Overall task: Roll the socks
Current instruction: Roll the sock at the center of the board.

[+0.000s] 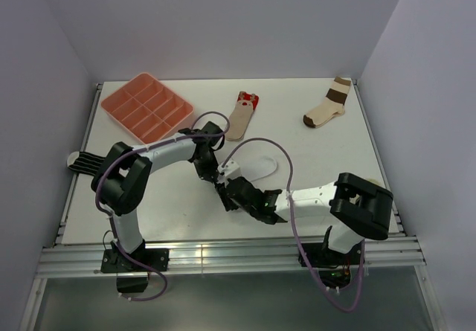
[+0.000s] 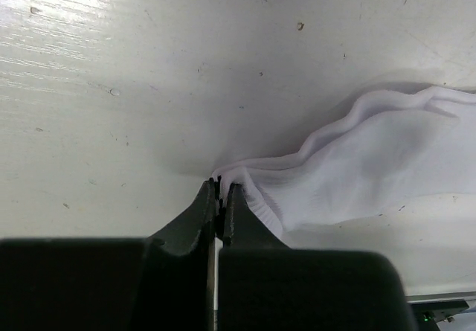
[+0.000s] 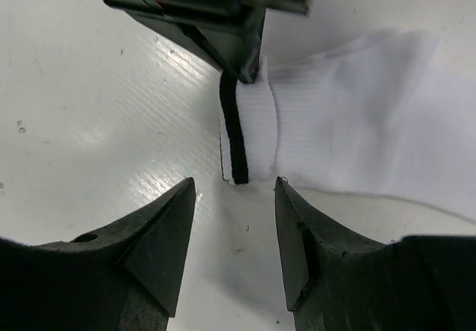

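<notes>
Left pincer (image 2: pixel 221 191) is clenching tight on the cuff edge of the white fabric sock (image 2: pixel 357 167) with a black cuff band, which is lying flat on the middle of the surface (image 1: pixel 178 213). Right pincer (image 3: pixel 234 184) is hovering released, jaws apart, just beside that same cuff.

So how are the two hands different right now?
The left hand is shut, pinching the white sock's cuff edge; the right hand is open and holds nothing. The left touches the sock; the right seems just clear of it. Both are black and meet at the cuff.
</notes>
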Available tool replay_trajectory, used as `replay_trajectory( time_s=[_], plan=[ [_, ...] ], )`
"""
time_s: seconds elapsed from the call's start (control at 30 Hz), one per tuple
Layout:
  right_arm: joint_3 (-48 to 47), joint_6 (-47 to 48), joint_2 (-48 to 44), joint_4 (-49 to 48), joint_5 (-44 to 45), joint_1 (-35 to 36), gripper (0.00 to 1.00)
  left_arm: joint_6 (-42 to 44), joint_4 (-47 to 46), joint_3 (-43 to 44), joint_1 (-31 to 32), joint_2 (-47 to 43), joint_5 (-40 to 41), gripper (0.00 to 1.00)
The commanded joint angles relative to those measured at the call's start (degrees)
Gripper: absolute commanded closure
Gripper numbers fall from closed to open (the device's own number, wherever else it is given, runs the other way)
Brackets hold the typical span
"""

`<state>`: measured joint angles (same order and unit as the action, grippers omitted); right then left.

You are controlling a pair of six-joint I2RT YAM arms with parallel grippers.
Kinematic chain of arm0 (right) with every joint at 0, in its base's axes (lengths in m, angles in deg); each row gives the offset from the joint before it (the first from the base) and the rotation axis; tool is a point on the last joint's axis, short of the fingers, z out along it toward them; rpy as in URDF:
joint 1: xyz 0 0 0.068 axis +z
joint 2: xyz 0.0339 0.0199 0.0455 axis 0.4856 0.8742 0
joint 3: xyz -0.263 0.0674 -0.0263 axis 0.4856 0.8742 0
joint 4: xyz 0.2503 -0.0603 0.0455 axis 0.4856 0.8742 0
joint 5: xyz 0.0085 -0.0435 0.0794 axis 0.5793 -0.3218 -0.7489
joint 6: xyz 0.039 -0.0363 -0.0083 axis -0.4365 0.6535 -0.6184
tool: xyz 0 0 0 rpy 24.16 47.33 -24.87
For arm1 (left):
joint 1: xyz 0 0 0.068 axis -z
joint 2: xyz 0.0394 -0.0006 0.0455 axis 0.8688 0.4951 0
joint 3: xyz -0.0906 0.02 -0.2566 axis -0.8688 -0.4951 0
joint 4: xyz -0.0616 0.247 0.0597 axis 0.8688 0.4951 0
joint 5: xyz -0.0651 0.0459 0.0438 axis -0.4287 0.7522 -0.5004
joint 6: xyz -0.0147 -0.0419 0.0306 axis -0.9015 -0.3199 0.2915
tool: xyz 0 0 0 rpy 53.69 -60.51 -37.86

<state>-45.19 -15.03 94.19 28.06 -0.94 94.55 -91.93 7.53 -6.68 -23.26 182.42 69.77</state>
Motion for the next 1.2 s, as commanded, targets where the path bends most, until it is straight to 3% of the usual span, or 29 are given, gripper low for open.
replay_trajectory(
  time_s=[0.0, 0.27, 0.57, 0.77, 0.87, 0.93, 1.17],
  plan=[
    [-3.98, 4.35, 1.18, 0.73, 8.00, 1.91, 0.46, 2.43, 4.86, -0.94, 0.73, 3.38, 4.07, 1.00],
    [-7.58, 7.52, 6.27, 0.03, 7.83, 2.88, 0.47, 3.13, 5.30, -0.24, 1.00, 3.91, 3.90, 1.00],
    [-8.47, 7.61, 11.38, -0.67, 7.13, 3.23, 0.57, 3.31, 5.21, -0.15, 1.17, 4.09, 3.63, 1.00],
    [-8.38, 7.52, 13.49, -0.58, 8.27, 4.11, 0.72, 2.78, 4.95, -0.50, 1.35, 4.18, 3.46, 1.00],
    [-7.15, 6.20, 13.31, -1.11, 7.74, 4.38, 0.88, 1.99, 4.25, -1.11, 1.44, 3.65, 3.28, 1.00],
    [-5.92, 4.45, 12.44, -1.64, 6.35, 4.29, 0.99, 0.94, 3.19, -1.64, 1.44, 2.60, 3.19, 0.95],
    [0.67, -3.64, 8.57, -5.24, -4.72, 1.13, 1.00, -4.33, -3.66, -6.73, 0.04, -5.64, 1.09, 0.75]
  ],
)
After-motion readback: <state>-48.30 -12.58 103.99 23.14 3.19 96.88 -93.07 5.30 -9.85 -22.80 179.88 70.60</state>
